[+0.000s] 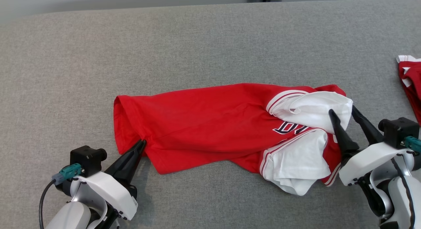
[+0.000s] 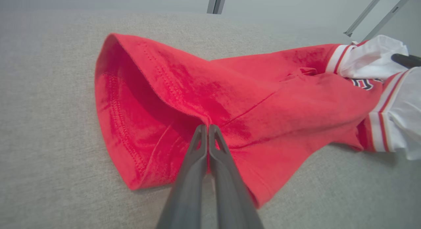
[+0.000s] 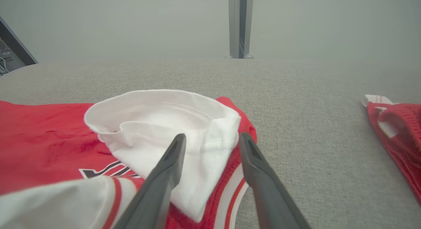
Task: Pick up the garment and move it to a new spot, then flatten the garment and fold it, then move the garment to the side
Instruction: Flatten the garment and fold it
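Head view: a red garment [image 1: 204,123] is seen lying lengthwise across the middle of a grey padded surface [image 1: 197,41]. The hem is to the left and the sleeves to the right. It is bunched, not flat.
Left gripper [image 1: 142,144]: the fingers are pressed together on the near corner of the hem. In the left wrist view, red cloth is pinched between them and creases are drawn toward the tips.
Hem: it is left gaping as an open tube, with the stitching exposed.
Body: dark lettering is partly covered by folds.
Upper white sleeve [image 1: 309,107]: it is crumpled, with a striped cuff. A lower white sleeve [image 1: 292,169] is folded beneath it.
Right gripper [image 1: 342,109]: the fingers are spread, one on either side of the upper sleeve's edge. Nothing is clamped.
Far right: a second red garment [image 1: 411,81] is cut off by the frame, well apart.
Handling: the garment is judged light, soft and limp. Sagging and dragging are expected between two holds, and damage is unlikely.
Hold: the stitched hem corner and the shoulder seam are favoured, because a loose sleeve taken alone would likely pull out.
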Tool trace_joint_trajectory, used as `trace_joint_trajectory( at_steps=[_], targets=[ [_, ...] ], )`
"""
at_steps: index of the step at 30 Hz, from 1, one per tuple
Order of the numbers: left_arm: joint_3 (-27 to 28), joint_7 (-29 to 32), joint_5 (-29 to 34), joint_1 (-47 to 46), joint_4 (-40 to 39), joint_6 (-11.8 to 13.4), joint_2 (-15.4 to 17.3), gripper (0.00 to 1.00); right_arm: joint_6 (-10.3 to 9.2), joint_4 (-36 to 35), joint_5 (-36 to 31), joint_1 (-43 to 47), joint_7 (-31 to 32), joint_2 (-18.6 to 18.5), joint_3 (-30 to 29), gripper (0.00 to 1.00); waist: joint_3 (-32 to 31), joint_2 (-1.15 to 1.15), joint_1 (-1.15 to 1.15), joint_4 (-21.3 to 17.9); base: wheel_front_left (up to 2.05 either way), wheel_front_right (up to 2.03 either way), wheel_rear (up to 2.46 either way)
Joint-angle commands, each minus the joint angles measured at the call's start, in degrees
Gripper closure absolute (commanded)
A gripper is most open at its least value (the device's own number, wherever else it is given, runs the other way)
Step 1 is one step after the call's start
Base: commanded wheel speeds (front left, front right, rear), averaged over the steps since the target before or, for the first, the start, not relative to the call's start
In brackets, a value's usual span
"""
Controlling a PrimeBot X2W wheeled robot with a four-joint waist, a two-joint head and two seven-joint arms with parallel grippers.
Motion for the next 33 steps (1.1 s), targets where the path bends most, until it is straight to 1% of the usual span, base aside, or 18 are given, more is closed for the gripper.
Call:
trace_joint_trajectory(
  at_steps=[1, 4, 7, 13, 20, 23, 25, 26, 29, 33],
  targets=[
    [0.1, -0.5, 0.5, -0.7, -0.2, 0.2, 0.2, 1.0, 0.0, 0.4, 0.4, -0.7, -0.7, -0.6, 0.1, 1.0, 0.1, 0.0, 0.0, 0.2, 0.0, 0.0, 0.0],
    [0.6, -1.2, 0.7, -1.0, -0.5, 0.7, 0.3, 1.0, 0.0, 1.3, 1.8, -2.1, -2.2, -1.8, 1.1, 1.0, 0.0, 0.0, 0.0, 0.7, 0.0, 0.0, 0.0],
    [1.5, -2.5, 0.9, -1.2, -1.8, 1.5, 0.8, 1.0, -0.01, -0.1, 2.2, -2.6, -3.9, -3.1, 0.9, 1.0, -0.5, 0.0, 0.0, 0.8, 0.0, 0.0, 0.0],
    [4.8, -3.7, 1.1, -2.3, -8.3, 3.4, 3.6, 1.0, -0.01, -8.2, 2.2, -4.7, -5.5, -5.2, -1.5, 1.0, -2.2, 0.0, 0.0, 0.3, 0.0, 0.0, 0.0],
    [10.6, -1.7, 1.0, -5.5, -19.0, 6.4, 8.7, 1.0, -0.01, -20.1, 3.7, -10.0, -1.7, -7.8, -5.9, 1.0, -4.1, 0.0, 0.0, -0.4, 0.0, 0.0, 0.0],
    [13.4, -0.7, 1.1, -8.0, -23.2, 7.4, 11.1, 1.0, -0.01, -24.1, 4.9, -13.5, 0.6, -9.4, -7.6, 1.0, -4.6, 0.0, 0.0, -0.5, 0.0, 0.0, 0.0],
    [15.2, -0.1, 1.4, -10.1, -25.8, 8.3, 12.3, 1.0, -0.01, -26.3, 4.7, -16.1, 2.1, -11.2, -8.8, 1.0, -4.9, 0.0, 0.0, -0.5, 0.0, 0.0, 0.0],
    [17.0, 0.6, 1.9, -12.3, -28.1, 9.1, 14.0, 1.0, -0.01, -28.4, 5.6, -18.8, 3.4, -12.0, -9.7, 1.0, -5.3, 0.0, 0.0, -0.6, 0.0, 0.0, 0.0],
    [18.8, 2.1, 2.4, -15.7, -30.8, 9.6, 15.9, 1.0, -0.01, -30.3, 6.5, -22.4, 5.9, -13.3, -10.4, 1.0, -5.3, 0.0, 0.0, -0.7, 0.0, 0.0, 0.0],
    [19.0, 4.0, 2.2, -19.7, -32.3, 8.9, 17.3, 1.0, -0.01, -30.8, 7.5, -25.9, 8.2, -14.0, -9.9, 1.0, -4.8, 0.0, 0.0, -0.9, 0.0, 0.0, 0.0]
  ],
)
